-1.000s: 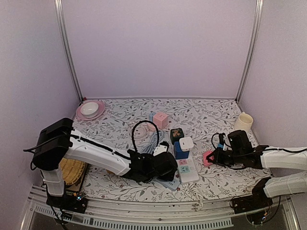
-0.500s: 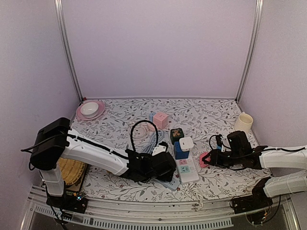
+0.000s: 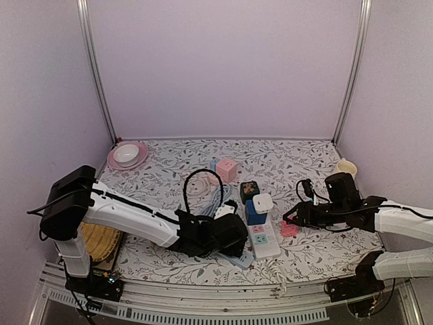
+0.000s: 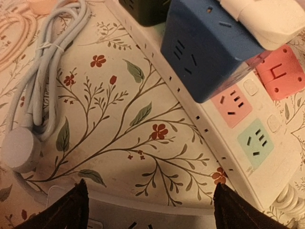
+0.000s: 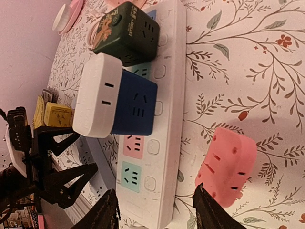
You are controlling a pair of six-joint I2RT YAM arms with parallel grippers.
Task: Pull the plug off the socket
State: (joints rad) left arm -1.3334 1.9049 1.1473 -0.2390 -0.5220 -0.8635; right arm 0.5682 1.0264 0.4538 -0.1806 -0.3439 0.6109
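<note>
The white power strip lies mid-table with a blue cube adapter plugged in, a white adapter on top of it, and a dark green adapter behind. A pink plug lies loose on the cloth to the right of the strip. My right gripper is open above the strip's end, its right finger at the plug's edge. My left gripper is open and empty, left of the strip.
A second pale strip lies under my left gripper. Coiled cables and a pink cube sit behind the strip. A pink plate with a bowl is at back left, a cream cup at right, a woven mat by the left base.
My right gripper has gone from shut to open and let go of the pink plug, which now rests on the cloth. The right arm has risen slightly. The left arm is still.
</note>
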